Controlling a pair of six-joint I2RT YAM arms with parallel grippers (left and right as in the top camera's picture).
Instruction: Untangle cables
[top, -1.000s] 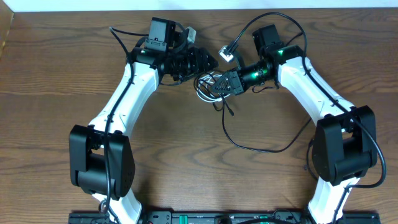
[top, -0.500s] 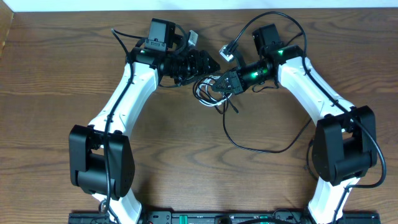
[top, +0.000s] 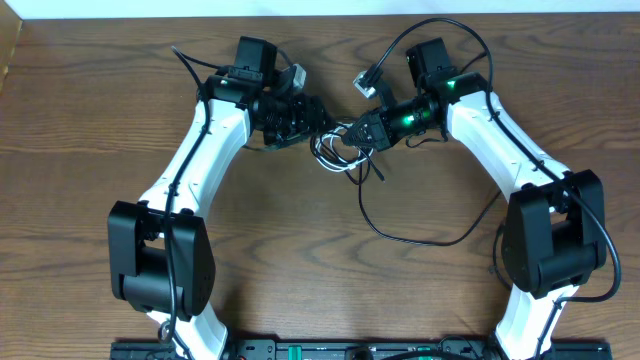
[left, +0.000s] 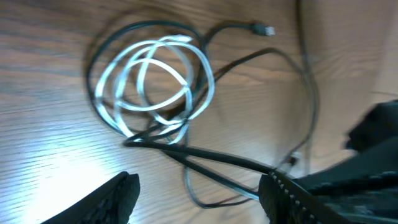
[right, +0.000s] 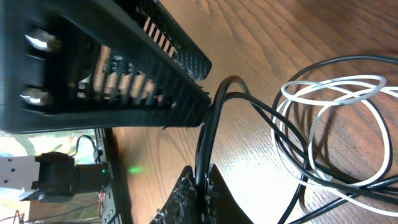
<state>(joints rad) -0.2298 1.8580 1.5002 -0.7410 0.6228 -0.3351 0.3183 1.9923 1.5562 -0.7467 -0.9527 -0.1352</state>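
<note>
Over the worktop (top: 90, 120), with the right hand (right: 199, 185) clenched on a black cable (right: 210, 124), the released left hand (left: 199, 193) should pinch only the white cable (left: 209, 89) and pull slowly away.

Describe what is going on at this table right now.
Two robot arms are working on a tangle of cables on the wooden table. The right end effector is shut on a black cable, pinching it beside the coil. The left end effector is open and hovers over the looped white cable, holding nothing. The cords are not yet untangled.
</note>
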